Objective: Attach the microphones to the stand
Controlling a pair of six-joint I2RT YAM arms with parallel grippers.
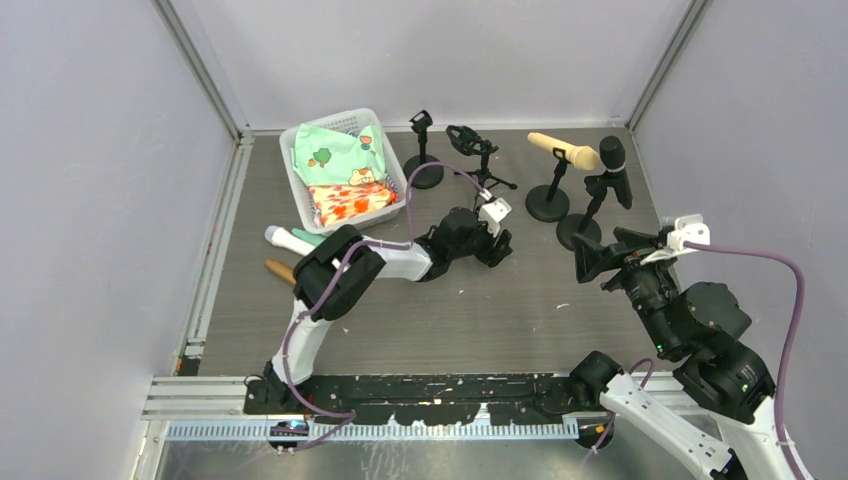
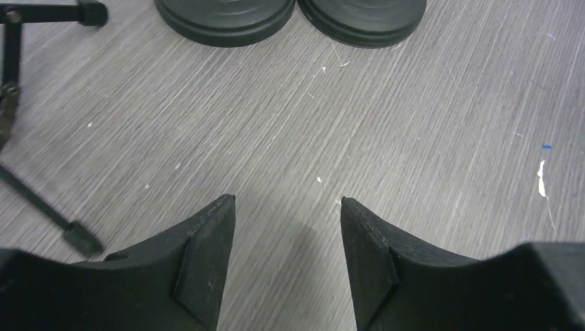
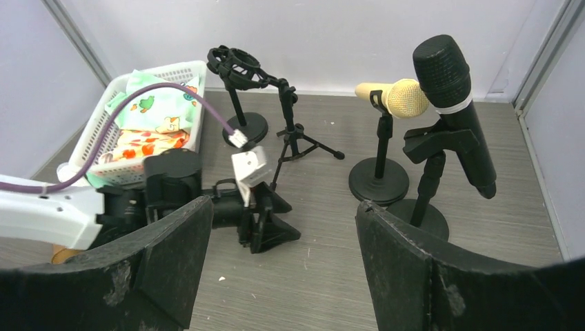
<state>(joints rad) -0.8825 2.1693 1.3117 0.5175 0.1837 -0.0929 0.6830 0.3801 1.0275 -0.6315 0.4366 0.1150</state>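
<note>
A tan microphone (image 1: pixel 565 152) sits in one round-based stand (image 1: pixel 547 203), and a black microphone (image 1: pixel 613 165) sits in the stand beside it (image 1: pixel 578 232). Both also show in the right wrist view, the tan one (image 3: pixel 397 96) and the black one (image 3: pixel 455 103). A small clip stand (image 1: pixel 423 150) and a tripod shock-mount stand (image 1: pixel 470 148) hold nothing. A white microphone (image 1: pixel 287 238) and a brown one (image 1: pixel 279 270) lie on the table by the left arm. My left gripper (image 1: pixel 500 245) (image 2: pixel 286 203) is open and empty, low over the table. My right gripper (image 1: pixel 600 255) (image 3: pixel 284 205) is open and empty.
A white basket (image 1: pixel 296 185) with patterned cloths stands at the back left. Two round stand bases (image 2: pixel 224 21) and a tripod leg (image 2: pixel 41 207) lie just ahead of my left gripper. Walls enclose the table on three sides.
</note>
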